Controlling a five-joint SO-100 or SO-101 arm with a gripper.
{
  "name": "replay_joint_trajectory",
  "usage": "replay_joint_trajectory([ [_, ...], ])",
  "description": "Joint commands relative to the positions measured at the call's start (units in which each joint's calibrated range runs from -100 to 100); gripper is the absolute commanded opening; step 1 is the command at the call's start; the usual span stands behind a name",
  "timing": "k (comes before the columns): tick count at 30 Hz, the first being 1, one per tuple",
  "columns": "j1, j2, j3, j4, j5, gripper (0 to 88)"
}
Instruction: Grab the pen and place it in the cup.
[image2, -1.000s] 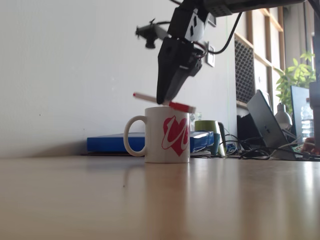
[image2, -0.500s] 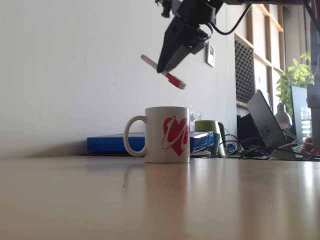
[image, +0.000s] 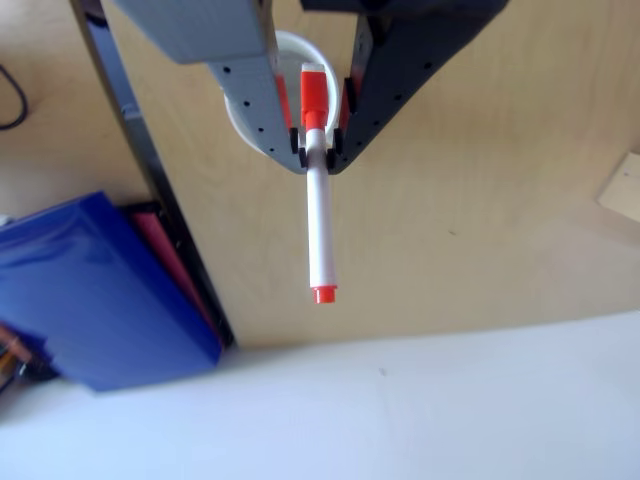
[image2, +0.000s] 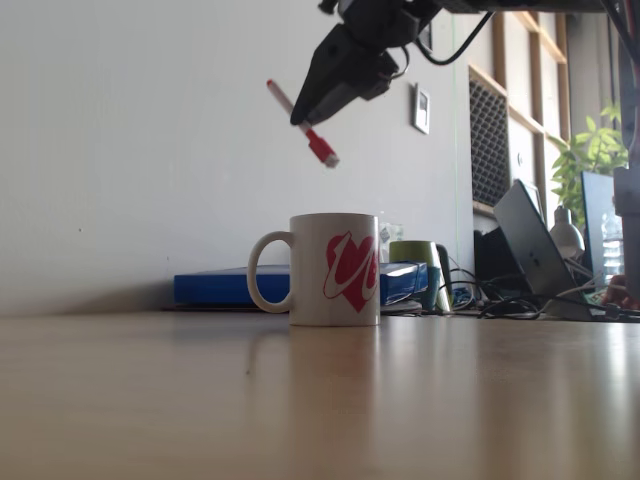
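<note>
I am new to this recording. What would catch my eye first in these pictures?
First, the pen, tilted and clamped in the dark tool high above the table. Directly below stands the white cup with its red heart design, handle to the left in the fixed view. Behind it lies a blue box.

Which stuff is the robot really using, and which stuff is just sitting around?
Using:
pen, pinched in the jaws of the gripper
cup, under it

Just sitting around:
blue box
green mug
laptop
plant
</note>
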Motion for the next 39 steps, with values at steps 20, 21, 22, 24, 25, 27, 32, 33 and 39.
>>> replay_joint_trajectory([
  [20,5.83,6.87,3.19,-3.16,-0.44,1.1],
  [21,5.83,6.87,3.37,-3.16,-0.44,1.1],
  [22,5.74,6.79,3.37,-3.16,-0.44,1.1],
  [24,5.66,6.54,3.37,-3.16,-0.44,1.1],
  [25,5.66,6.29,3.37,-3.16,-0.44,1.1],
  [27,5.74,6.12,3.37,-3.07,-0.39,1.1],
  [32,5.66,6.12,3.37,-2.38,-0.39,1.8],
  [33,5.58,6.12,3.46,-2.30,-0.34,1.8],
  [39,5.33,6.12,3.46,-0.41,-0.44,15.2],
])
